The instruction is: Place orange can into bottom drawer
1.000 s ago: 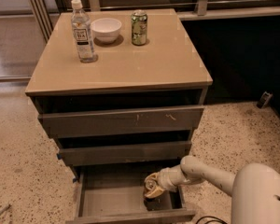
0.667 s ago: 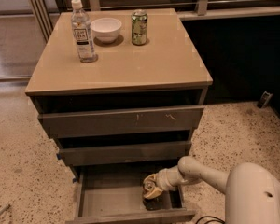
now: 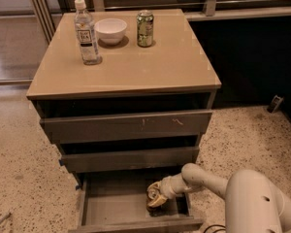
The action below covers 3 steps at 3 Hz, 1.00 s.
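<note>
Hand [image 3: 156, 196] is down inside the open bottom drawer [image 3: 111, 204], right half, clamped on the orange can [image 3: 153, 191] — no offset left to close. The can's long axis is hard to read. Arm [image 3: 206, 178] reaches in from 3 o'clock, wrist low — drawer sits at the desk's [image 3: 126, 62] 6 o'clock.

Small orange can [image 3: 152, 194] in the hand [image 3: 157, 201] — seemingly upright — inside the open bottom drawer [image 3: 111, 203], right side

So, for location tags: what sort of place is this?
Probably an office break area: speckled floor, drawer cabinet holding water bottle, bowl, green can. The end effector is in the bottom drawer.
</note>
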{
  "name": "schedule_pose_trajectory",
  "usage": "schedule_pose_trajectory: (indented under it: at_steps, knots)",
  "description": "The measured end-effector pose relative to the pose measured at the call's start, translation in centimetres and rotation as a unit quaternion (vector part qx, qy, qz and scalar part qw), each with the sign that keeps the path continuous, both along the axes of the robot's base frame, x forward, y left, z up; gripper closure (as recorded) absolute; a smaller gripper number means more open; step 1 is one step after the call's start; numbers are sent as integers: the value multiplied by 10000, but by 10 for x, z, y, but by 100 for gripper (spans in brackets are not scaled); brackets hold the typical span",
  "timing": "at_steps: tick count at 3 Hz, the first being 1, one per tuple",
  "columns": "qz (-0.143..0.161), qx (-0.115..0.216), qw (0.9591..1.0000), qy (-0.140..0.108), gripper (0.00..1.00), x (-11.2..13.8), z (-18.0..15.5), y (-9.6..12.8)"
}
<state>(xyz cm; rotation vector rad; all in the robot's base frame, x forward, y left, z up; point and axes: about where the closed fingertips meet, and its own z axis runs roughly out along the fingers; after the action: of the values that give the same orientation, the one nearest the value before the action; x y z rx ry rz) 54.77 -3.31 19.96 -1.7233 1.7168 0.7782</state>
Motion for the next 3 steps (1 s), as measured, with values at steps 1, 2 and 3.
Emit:
schedule_pose_trajectory:
  at_steps: [1, 2, 3]
  knots:
    - [40, -88, 9999, -116, 100, 3, -14, 2]
    - [67, -150, 9997, -177, 100, 4, -22, 3]
    - [81, -156, 9997, -186, 81, 3, -20, 3]
